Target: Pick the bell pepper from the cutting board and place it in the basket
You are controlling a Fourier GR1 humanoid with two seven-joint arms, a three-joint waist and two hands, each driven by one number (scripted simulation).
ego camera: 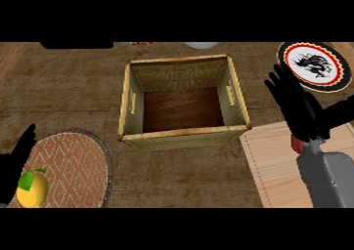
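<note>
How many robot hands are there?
2. The left robot hand is at the lower left edge, beside the yellow fruit. The right robot hand is at the right, over the cutting board's far edge, near the plate.

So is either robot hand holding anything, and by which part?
Nothing visibly held. The right robot hand is open above the light wooden cutting board; a red patch under its palm may be the pepper. Left robot hand rests open.

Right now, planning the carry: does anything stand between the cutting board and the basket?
Nothing visible does: only bare counter separates the cutting board from the basket, whose top is open.
</note>
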